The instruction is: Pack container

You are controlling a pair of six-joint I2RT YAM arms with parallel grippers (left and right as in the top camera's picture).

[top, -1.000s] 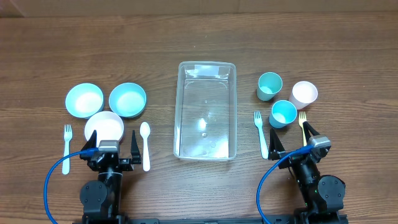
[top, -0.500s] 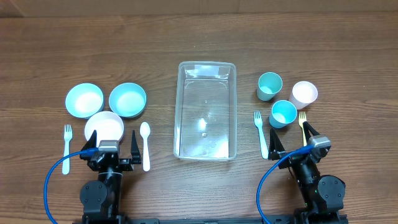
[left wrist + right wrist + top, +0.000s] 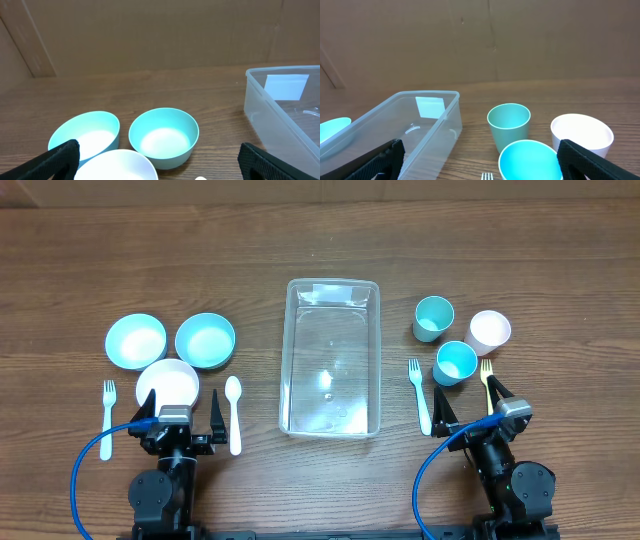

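Observation:
The clear rectangular container [image 3: 332, 358] stands empty at the table's middle; it also shows in the left wrist view [image 3: 282, 112] and in the right wrist view [image 3: 407, 127]. Two light-blue bowls [image 3: 135, 341] [image 3: 205, 341] and a white bowl [image 3: 168, 384] sit at the left. A green cup [image 3: 433, 318], a blue cup [image 3: 455, 363] and a white cup [image 3: 489, 331] sit at the right. My left gripper [image 3: 179, 418] is open and empty at the near edge, in front of the white bowl. My right gripper [image 3: 469, 408] is open and empty near the cups.
A pale mint fork [image 3: 108, 418] and a white spoon [image 3: 234, 412] lie at the left. A light-blue fork [image 3: 419, 395] and a yellow fork [image 3: 487, 380] lie at the right. A brown cardboard wall [image 3: 150, 35] stands behind the table.

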